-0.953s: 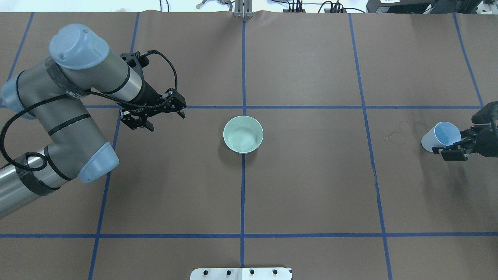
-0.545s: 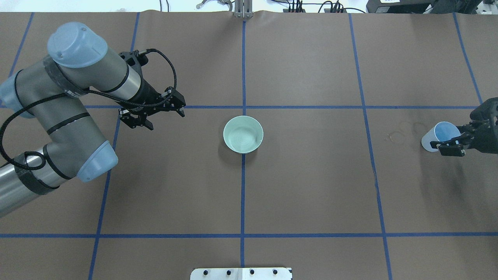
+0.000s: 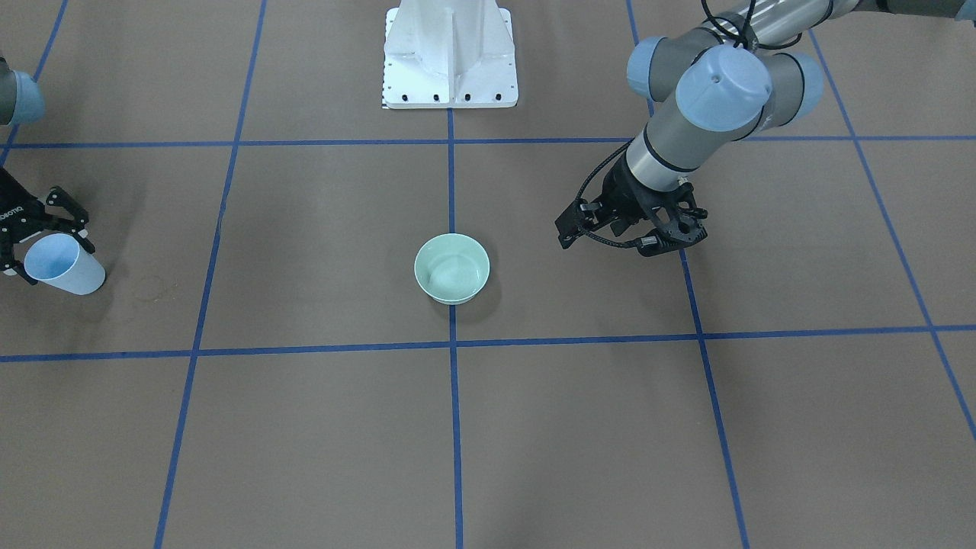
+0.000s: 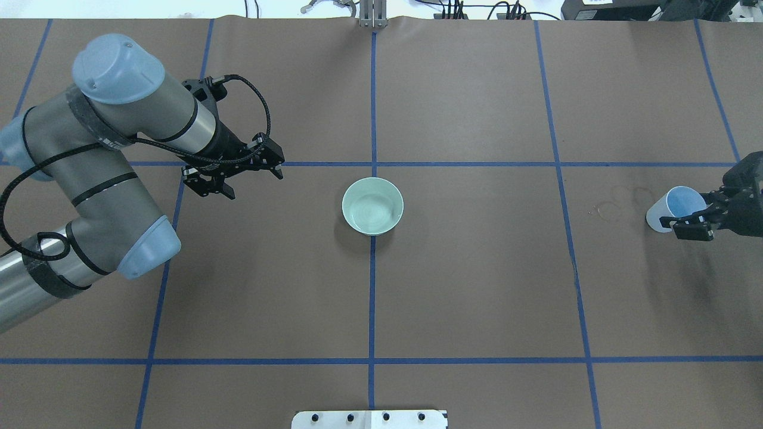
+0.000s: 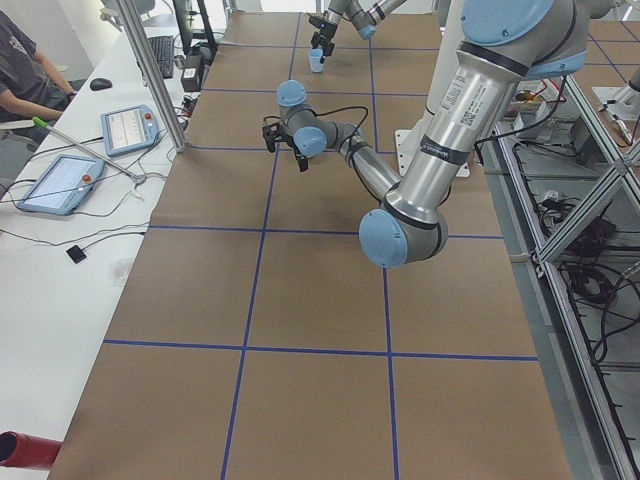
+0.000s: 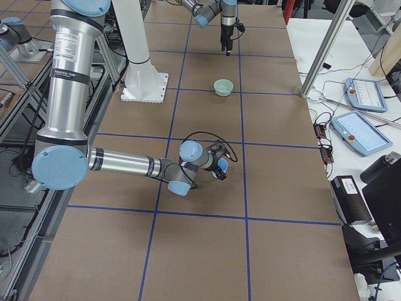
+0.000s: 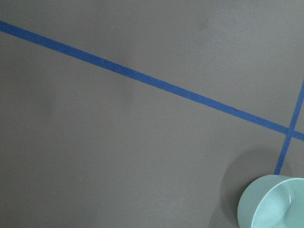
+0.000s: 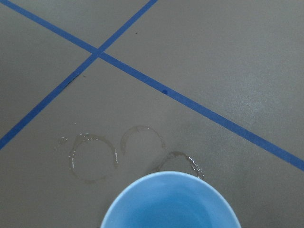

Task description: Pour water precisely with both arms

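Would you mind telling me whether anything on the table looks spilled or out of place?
Faint wet rings mark the table cover just beside the blue cup that the right gripper holds, suggesting a spill. Nothing else stands out.

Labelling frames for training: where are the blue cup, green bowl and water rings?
blue cup (image 4: 676, 206), overhead view, inner wall.
green bowl (image 4: 372, 207), overhead view, inside bottom.
water rings (image 8: 141, 127), right wrist view, top of middle ring.

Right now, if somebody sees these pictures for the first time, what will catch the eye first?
First the pale green bowl, alone at the table's centre on a blue tape line. Then the blue cup at the far right, between the fingers of the right tool, with wet rings beside it. The left tool hangs open left of the bowl.
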